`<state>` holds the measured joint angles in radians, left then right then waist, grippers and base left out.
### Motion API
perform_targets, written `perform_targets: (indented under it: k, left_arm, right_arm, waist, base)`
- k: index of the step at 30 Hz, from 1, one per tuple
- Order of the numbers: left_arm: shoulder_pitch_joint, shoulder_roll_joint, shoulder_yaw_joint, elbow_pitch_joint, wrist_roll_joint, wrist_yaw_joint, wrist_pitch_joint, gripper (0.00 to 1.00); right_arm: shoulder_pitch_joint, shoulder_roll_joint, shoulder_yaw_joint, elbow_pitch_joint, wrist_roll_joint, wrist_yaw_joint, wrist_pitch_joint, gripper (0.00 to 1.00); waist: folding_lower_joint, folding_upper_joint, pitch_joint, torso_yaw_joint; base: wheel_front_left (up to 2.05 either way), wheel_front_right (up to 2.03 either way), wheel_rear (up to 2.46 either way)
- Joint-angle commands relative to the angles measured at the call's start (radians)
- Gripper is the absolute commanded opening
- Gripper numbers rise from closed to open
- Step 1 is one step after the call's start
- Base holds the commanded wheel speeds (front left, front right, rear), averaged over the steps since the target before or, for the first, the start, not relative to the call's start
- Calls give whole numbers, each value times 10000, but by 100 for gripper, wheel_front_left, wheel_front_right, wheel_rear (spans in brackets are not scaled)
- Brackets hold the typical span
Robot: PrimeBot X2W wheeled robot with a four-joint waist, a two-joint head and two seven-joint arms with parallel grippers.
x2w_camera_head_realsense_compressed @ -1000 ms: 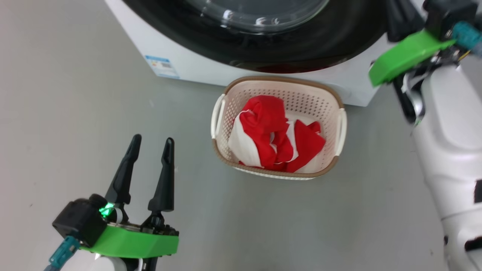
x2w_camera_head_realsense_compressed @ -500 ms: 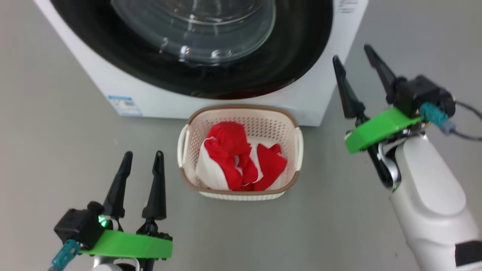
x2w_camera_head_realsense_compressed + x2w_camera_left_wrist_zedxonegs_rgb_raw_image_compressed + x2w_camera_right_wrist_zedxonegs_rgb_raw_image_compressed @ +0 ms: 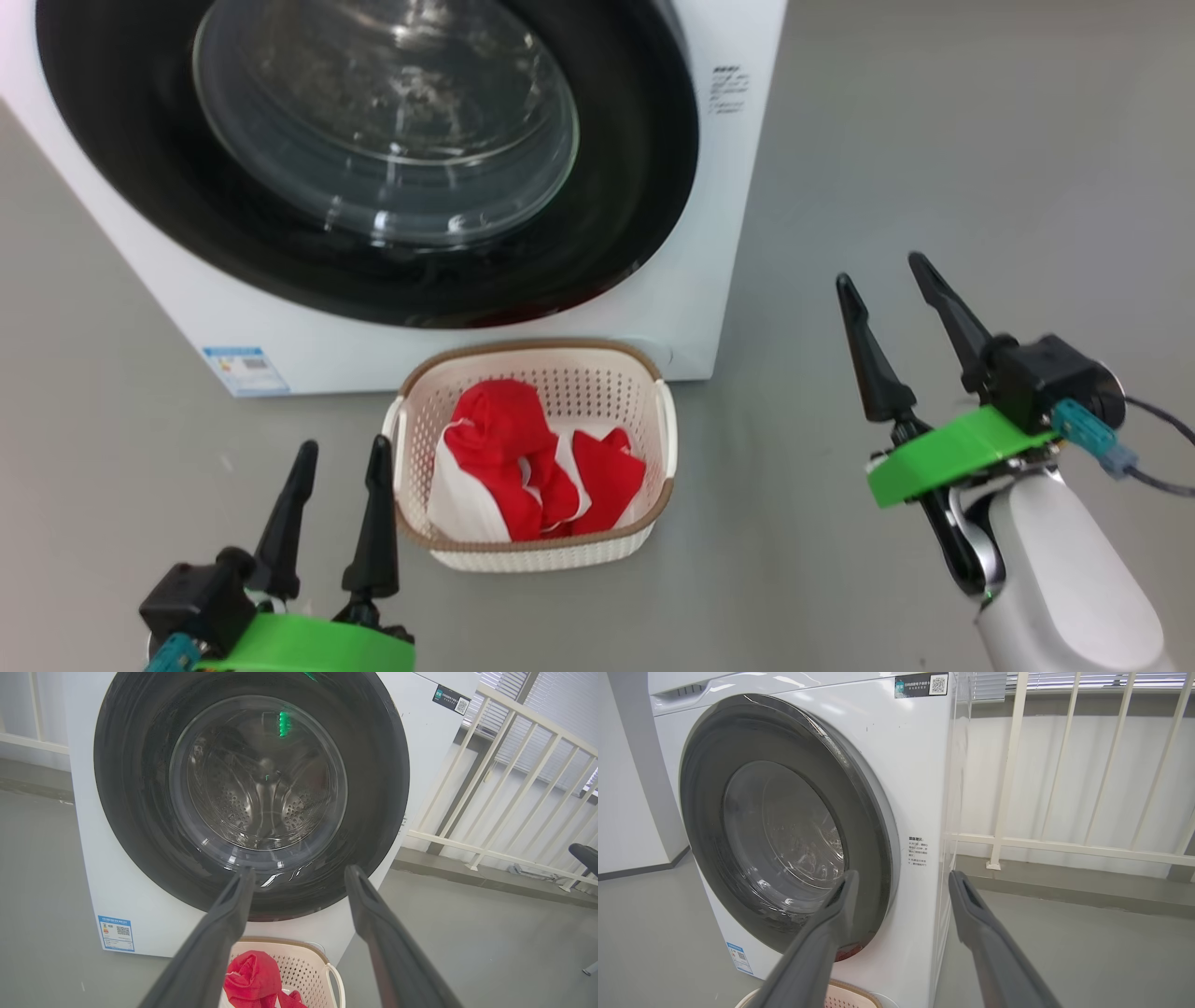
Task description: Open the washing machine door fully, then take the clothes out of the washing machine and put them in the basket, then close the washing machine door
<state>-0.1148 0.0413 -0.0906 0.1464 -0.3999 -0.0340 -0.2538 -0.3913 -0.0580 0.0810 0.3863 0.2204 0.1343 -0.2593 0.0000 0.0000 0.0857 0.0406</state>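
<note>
The large round washing machine door (image 3: pixel 373 159), glossy black around a clear glass bowl, sits shut against the big white front-loading washing machine (image 3: pixel 709 233). Just before it on the grey floor (image 3: pixel 934 140) stands the cream perforated plastic basket (image 3: pixel 532 347) with a brown rim, holding the bright red-and-white fabric clothes (image 3: pixel 523 457). The left hand (image 3: pixel 344 444) hovers beside the basket, fingers apart and empty. The right hand (image 3: pixel 879 267), well apart from the basket, is likewise spread and empty.

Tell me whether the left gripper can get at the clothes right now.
Probably yes: the left gripper, open, sits just beside the basket, whose top is open, and the clothes lie uncovered inside.
</note>
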Motion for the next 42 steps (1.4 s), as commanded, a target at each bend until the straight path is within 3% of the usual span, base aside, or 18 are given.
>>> perform_targets:
  k: [1, 12, 23, 31, 42]
  left_arm:
    - [35, 185, 399, -154, -98, 74, -80, 100]
    - [611, 327, 656, -19, 71, -18, -80, 100]
    - [1133, 696, 743, -103, 1129, 194, -80, 100]
    - [1644, 624, 849, -302, 1456, 209, -80, 100]
    - [1936, 493, 1054, -480, 1556, 115, -80, 100]
  right_arm:
    - [197, 77, 59, -437, -81, -36, -24, 100]
    - [1957, 77, -654, -1355, -285, -36, -24, 100]
    - [3176, 77, -882, -2046, -302, -36, -24, 100]
    - [4130, 77, -1105, -2664, -897, -36, -24, 100]
    - [4738, 78, -1279, -2932, -799, -36, -24, 100]
  waist:
    - [0, 0, -450, -384]
    - [0, 0, -1071, -485]
    - [0, 0, -1404, -507]
    - [0, 0, -1625, -512]
    - [0, 0, -1696, -571]
  base:
    - [0, 0, 0]
    - [0, 0, 0]
    - [0, 0, 0]
    - [0, 0, 0]
    - [0, 0, 0]
